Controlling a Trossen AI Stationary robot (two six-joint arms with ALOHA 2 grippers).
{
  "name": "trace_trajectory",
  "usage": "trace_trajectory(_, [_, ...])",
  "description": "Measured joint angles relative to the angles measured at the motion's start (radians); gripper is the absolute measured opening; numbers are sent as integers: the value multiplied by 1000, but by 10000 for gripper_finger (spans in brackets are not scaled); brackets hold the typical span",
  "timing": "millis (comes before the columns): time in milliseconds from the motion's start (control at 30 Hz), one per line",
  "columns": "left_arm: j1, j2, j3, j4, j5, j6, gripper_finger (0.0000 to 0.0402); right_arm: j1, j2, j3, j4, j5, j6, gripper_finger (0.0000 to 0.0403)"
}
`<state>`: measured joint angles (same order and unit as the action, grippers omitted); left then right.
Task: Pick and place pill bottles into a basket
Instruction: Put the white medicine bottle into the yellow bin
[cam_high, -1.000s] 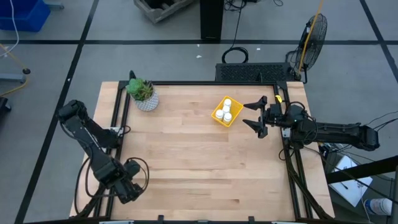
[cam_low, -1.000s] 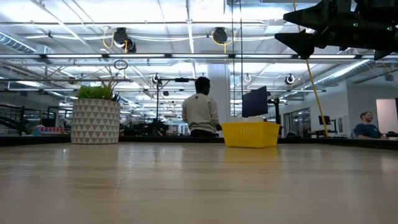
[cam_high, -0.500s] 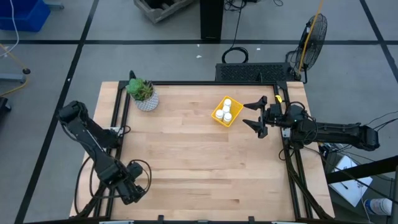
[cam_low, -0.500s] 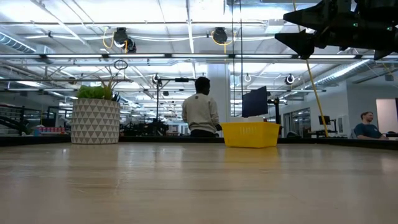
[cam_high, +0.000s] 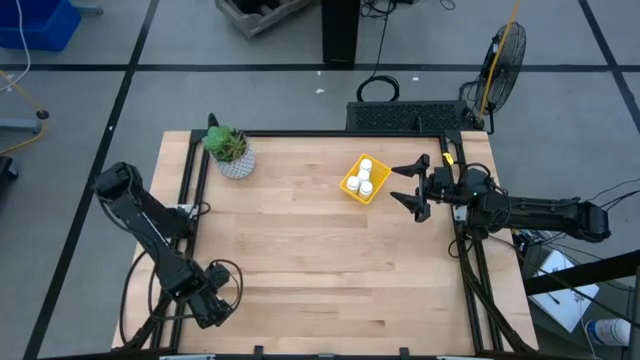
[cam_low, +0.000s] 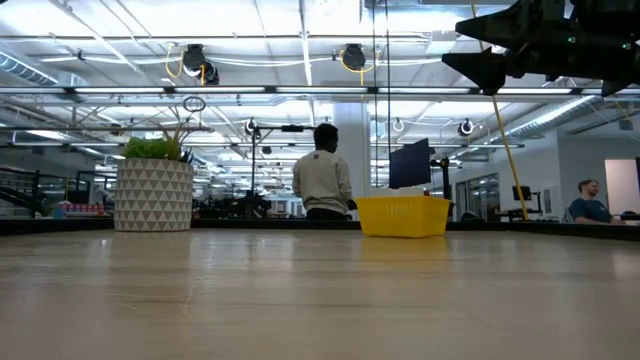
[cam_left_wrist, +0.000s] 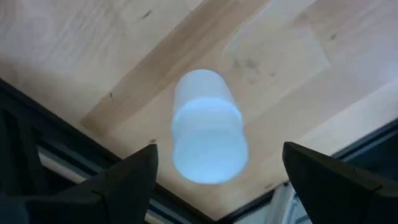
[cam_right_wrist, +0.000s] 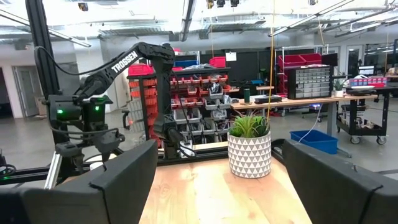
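Down at the near left corner of the table (cam_high: 300, 260), the left hand (cam_high: 208, 303) hangs low over the wood, and its wrist view looks straight down on one pill bottle (cam_left_wrist: 207, 127) standing upright on the boards, close to the dark frame at the table's edge. Both dark fingers (cam_left_wrist: 121, 186) stand wide apart on either side of that bottle, neither one touching it, so the hand is spread open and has hold of nothing.

Over on the far right side, the right hand (cam_high: 412, 187) is up off the table, just beside the basket (cam_high: 352, 185), its two fingers splayed wide and empty; from the low view it hangs high in the air above table level. That yellow basket sits tilted at an angle on the far right part of the table, and four white bottles (cam_high: 363, 178) stand inside it, packed close together.

A white patterned plant pot (cam_high: 235, 160) with green leaves stands well apart at the far left corner. Beyond the table a person (cam_low: 324, 175) stands with back turned, and another person (cam_low: 592, 203) sits off at the right edge of the room.
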<state>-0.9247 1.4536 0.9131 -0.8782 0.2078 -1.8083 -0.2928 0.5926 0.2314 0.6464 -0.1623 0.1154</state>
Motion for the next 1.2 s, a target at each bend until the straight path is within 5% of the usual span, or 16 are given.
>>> trace_trajectory(600, [-1, 0, -45, 53, 13, 44, 338, 0, 0, 0, 0, 0, 2, 336])
trace_trajectory(767, [-1, 0, -45, 64, 19, 73, 262, 0, 0, 0, 0, 0, 2, 336])
trace_trajectory(1100, [-1, 0, -45, 69, -41, 105, 34, 0, 0, 0, 0, 0, 3, 336])
trace_trajectory(1200, [-1, 0, -45, 69, -56, 98, 9, 0, 0, 0, 0, 0, 3, 336])
